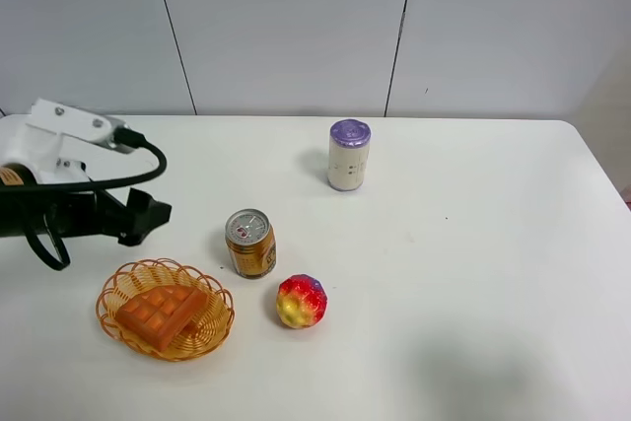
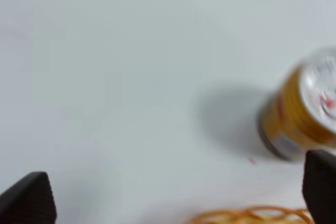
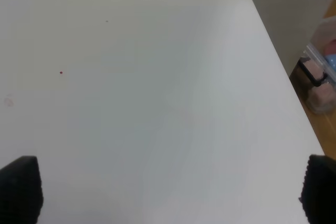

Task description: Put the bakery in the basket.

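Observation:
The bakery, a flat orange-brown waffle with a grid top, lies inside the woven orange basket at the front left of the table. My left gripper hovers just behind the basket, open and empty. In the left wrist view, which is blurred, its two dark fingertips stand wide apart around the gripper's middle, and a strip of the basket rim shows. My right gripper is open and empty over bare table near the right edge. It is out of the exterior view.
A gold drink can stands right of the basket and also shows in the left wrist view. A red-yellow bumpy ball lies in front of it. A purple-lidded white can stands farther back. Plastic boxes sit beyond the table's right edge.

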Robot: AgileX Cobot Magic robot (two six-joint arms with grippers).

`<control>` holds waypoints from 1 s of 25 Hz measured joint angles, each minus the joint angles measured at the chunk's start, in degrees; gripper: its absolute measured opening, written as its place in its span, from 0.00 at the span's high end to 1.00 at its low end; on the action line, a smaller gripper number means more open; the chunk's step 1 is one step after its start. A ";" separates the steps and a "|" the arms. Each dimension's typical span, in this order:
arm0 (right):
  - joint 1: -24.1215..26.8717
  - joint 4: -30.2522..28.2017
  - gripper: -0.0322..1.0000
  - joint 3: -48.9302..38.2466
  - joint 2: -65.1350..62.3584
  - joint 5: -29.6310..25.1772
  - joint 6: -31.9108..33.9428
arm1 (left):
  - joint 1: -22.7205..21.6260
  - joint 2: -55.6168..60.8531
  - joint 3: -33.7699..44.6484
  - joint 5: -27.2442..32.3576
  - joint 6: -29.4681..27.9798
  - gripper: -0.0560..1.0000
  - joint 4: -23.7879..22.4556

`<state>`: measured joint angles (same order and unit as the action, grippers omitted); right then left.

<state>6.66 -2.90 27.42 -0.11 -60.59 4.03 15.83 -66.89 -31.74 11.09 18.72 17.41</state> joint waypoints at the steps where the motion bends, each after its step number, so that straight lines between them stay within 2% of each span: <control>1: 0.00 0.00 0.01 0.00 0.00 0.00 0.00 | -1.17 0.28 -1.39 2.00 0.00 0.05 -1.26; 2: 0.00 0.00 0.01 0.00 0.00 0.00 0.00 | -1.17 0.28 -1.39 2.00 0.00 0.05 -1.26; 4: 0.00 0.00 0.01 0.00 0.00 0.00 0.00 | -3.42 0.33 -5.56 7.29 0.00 0.05 -4.55; 6: 0.00 0.00 0.01 0.00 0.00 0.00 0.00 | -7.35 1.48 -12.10 15.25 0.00 0.05 -9.34; 10: 0.00 0.00 0.01 0.00 0.00 0.00 0.00 | -11.85 7.42 -17.28 19.64 0.00 0.05 -12.26; 13: 0.00 0.00 0.01 0.00 0.00 0.00 0.00 | -14.34 15.15 -17.78 21.97 0.00 0.05 -12.68; 17: 0.00 0.00 0.01 0.00 0.00 0.00 0.00 | -16.10 24.82 -17.85 31.60 -1.10 0.05 -12.96; 19: 0.00 0.00 0.01 0.00 0.00 0.00 0.00 | -16.23 30.04 -17.85 37.53 -3.07 0.05 -13.08; 25: 0.00 0.00 0.01 0.00 0.00 0.00 0.00 | -16.28 46.97 -11.35 47.47 -12.40 0.05 -15.50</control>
<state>6.66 -2.90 27.42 -0.11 -60.59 4.03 -0.45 -19.93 -43.09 58.56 6.32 1.92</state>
